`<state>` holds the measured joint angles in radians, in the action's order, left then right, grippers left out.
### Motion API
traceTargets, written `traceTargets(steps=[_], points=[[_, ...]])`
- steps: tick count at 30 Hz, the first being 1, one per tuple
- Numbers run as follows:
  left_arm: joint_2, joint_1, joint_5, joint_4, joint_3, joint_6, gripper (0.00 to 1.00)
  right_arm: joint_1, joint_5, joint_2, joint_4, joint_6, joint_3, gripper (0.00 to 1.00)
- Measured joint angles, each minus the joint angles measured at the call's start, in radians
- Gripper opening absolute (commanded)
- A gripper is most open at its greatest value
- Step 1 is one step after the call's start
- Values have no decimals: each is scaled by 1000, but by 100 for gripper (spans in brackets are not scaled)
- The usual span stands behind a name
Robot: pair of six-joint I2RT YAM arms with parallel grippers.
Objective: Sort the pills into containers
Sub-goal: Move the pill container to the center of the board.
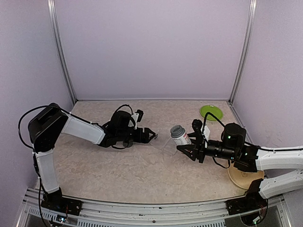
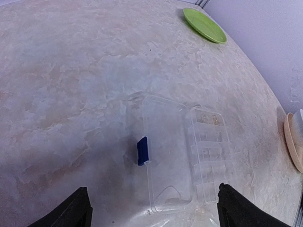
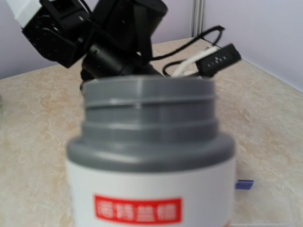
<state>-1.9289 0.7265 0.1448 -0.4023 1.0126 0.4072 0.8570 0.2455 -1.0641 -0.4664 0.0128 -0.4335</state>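
Left gripper [image 2: 152, 191]: jaws wide apart, holding nothing, hovering just over the clear box [image 2: 206, 124] on the table [image 1: 118, 170]. The box lies open; its lid [image 2: 165, 142] is flat on the left, and the row of compartments [image 2: 211, 163] is on the right, its long axis running straight away from the gripper. The box's dark blue latch [image 2: 142, 151] sits at the lid's left edge, its long side along the same axis.

Right gripper [image 1: 185, 140]: closed on an uncapped white bottle [image 3: 151, 156] with a grey threaded neck, held roughly upright so its mouth points up.

Beyond: green plate [image 2: 204, 24] at the far right, tan plate [image 2: 292, 146] at the right edge.
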Motion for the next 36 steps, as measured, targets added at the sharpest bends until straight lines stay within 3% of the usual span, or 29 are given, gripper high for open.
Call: traceTargets(steps=[7,17,36], points=[[-93,0,63,-8,45,3,90,0,-2,23,13,4,0,29],[-122,5,183,-73,39,38,79,0,-75,32,69,18,0,29],[-122,79,227,-108,13,48,74,-14,-209,49,241,117,17,29]])
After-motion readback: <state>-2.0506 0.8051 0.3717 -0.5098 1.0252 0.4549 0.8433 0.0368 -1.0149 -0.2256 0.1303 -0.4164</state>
